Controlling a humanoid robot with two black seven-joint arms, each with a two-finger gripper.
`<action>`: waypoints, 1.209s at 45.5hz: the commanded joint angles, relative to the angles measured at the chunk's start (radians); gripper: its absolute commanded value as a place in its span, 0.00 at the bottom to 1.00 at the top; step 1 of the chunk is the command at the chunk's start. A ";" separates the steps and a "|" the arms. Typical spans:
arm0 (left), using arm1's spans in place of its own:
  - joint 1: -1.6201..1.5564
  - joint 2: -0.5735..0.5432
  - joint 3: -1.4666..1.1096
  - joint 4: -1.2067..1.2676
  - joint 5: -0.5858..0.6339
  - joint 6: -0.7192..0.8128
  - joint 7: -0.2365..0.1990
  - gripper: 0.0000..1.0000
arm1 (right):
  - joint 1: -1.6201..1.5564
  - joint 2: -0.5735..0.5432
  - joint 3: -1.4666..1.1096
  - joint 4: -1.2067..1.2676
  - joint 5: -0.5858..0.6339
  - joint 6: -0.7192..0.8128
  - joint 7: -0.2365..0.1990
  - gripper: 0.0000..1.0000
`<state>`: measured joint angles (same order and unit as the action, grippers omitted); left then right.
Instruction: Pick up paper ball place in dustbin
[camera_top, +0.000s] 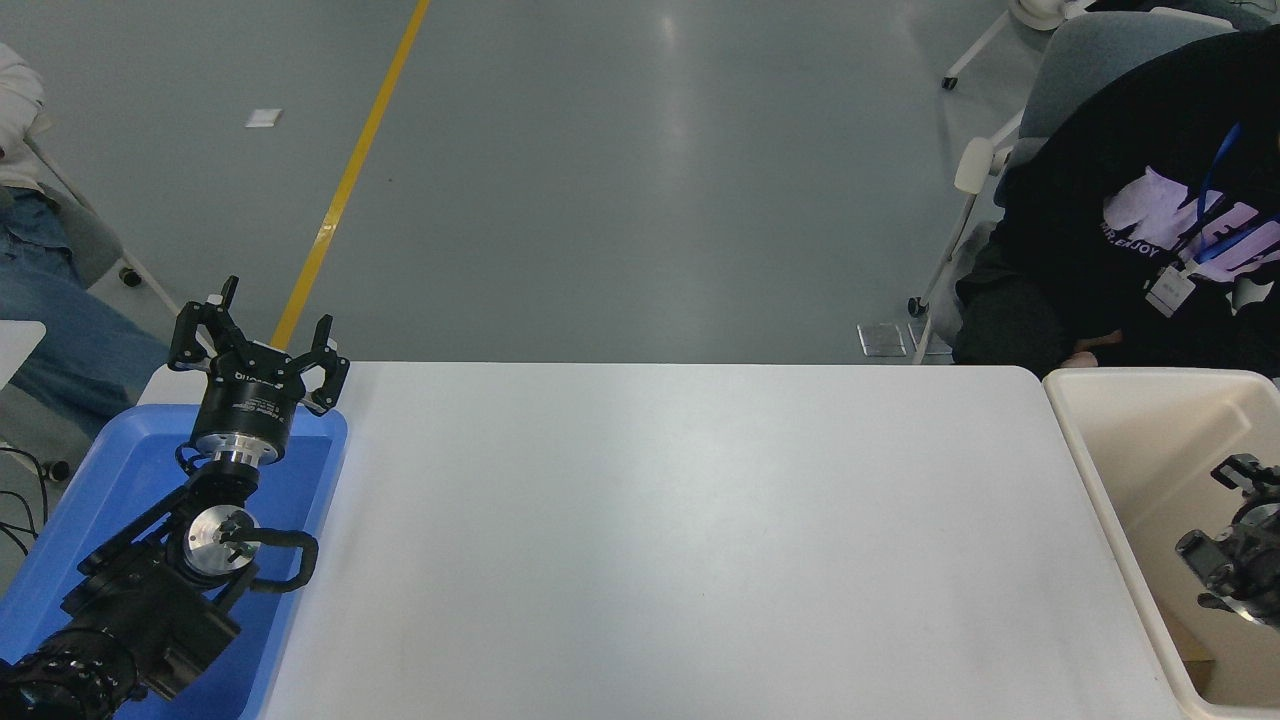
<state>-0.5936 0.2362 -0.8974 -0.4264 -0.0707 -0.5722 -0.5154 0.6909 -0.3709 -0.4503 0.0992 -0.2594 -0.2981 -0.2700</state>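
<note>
table (680, 540) middle bare | left: blue tray (90, 500) | right: dustbin (1110, 480)

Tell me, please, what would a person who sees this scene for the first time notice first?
Probably the bright blue tray at the table's left edge, with the left claw open above its far end. Next, the cream dustbin at the right, where the right claw is over its inside. A person in a black sweatshirt leans forward behind the bin.
</note>
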 joint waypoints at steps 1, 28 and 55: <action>0.000 0.000 0.000 0.000 0.000 0.000 0.000 0.99 | 0.015 -0.009 0.013 0.033 0.002 0.000 -0.001 0.68; 0.000 0.000 0.000 0.000 0.000 0.000 0.000 0.99 | 0.055 -0.066 0.022 0.128 0.025 0.002 -0.001 0.93; 0.000 0.002 0.000 0.000 0.000 -0.002 0.000 0.99 | 0.738 -0.338 -0.571 0.933 0.063 0.138 0.000 1.00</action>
<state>-0.5941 0.2364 -0.8975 -0.4265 -0.0705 -0.5723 -0.5154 1.1083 -0.6517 -0.7123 0.7281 -0.2122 -0.2516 -0.2711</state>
